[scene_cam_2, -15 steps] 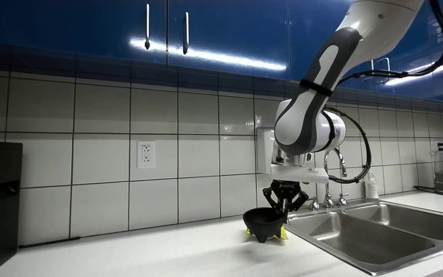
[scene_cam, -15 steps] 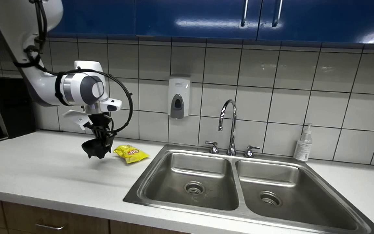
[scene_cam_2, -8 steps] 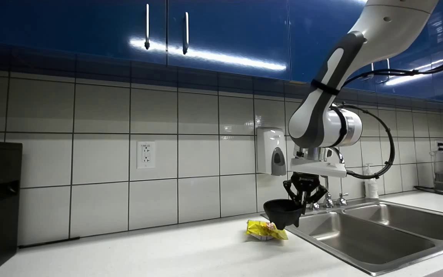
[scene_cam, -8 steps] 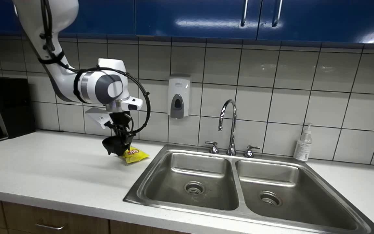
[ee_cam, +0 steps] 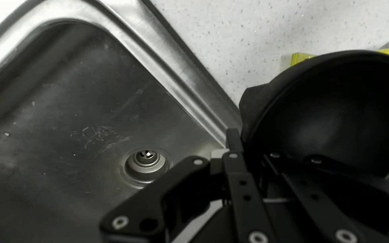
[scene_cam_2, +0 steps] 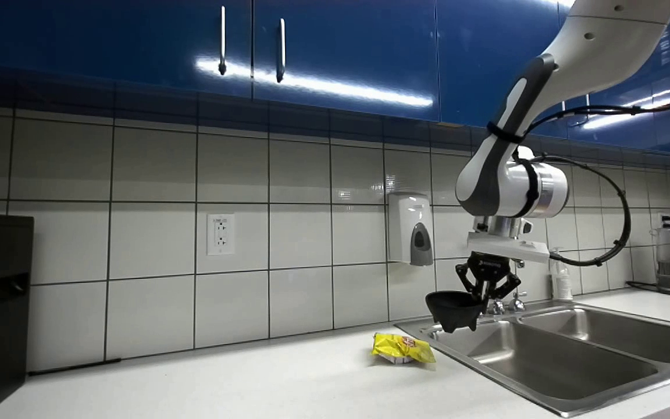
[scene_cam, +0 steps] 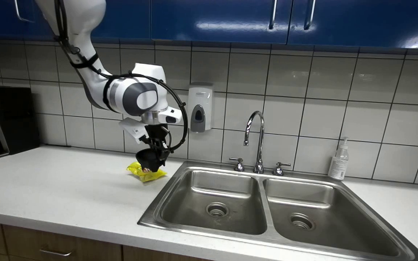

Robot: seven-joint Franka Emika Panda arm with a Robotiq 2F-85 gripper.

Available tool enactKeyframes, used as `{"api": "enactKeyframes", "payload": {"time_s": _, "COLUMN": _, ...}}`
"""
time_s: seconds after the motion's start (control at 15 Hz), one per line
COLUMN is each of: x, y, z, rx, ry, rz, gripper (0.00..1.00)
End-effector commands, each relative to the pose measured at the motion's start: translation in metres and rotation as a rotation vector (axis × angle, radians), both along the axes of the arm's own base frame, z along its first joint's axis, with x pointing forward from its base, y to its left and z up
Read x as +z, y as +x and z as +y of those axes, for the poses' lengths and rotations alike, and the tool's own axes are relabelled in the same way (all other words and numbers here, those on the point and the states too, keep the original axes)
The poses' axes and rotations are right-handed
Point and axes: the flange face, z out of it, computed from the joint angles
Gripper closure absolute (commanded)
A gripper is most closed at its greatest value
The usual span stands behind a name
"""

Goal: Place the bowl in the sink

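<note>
In the wrist view, the bowl at three o'clock is cropped. In an exterior view, the gripper clamps the bowl's rim in mid-air, at ten o'clock from the sink. In an exterior view, the bowl partly hides a yellow bag on the white counter; a black appliance at nine o'clock is cut off.

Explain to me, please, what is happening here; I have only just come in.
A robot arm is handling a black bowl: its tool grips the bowl at one side of the rim. The bowl hangs in the air close to the sink, not yet inside it. A yellow bag lies on the counter, beside the sink.
</note>
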Motion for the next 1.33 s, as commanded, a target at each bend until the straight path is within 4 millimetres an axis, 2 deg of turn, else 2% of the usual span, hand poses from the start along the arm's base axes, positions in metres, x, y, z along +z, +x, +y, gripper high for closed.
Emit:
{"api": "enactKeyframes", "payload": {"time_s": 0.0, "x": 0.003, "y": 0.005, "z": -0.034, "rx": -0.028, "ry": 0.013, "rz": -0.017, "gripper": 0.98}}
{"api": "enactKeyframes", "payload": {"time_s": 0.27, "x": -0.005, "y": 0.005, "z": -0.068, "rx": -0.074, "ry": 0.021, "rz": -0.01, "gripper": 0.98}}
{"api": "enactKeyframes", "payload": {"time_s": 0.8, "x": -0.035, "y": 0.007, "z": -0.128, "rx": -0.165, "ry": 0.026, "rz": 0.026, "gripper": 0.98}}
{"api": "enactKeyframes", "payload": {"time_s": 1.27, "x": -0.072, "y": 0.012, "z": -0.159, "rx": -0.216, "ry": 0.016, "rz": 0.083, "gripper": 0.98}}
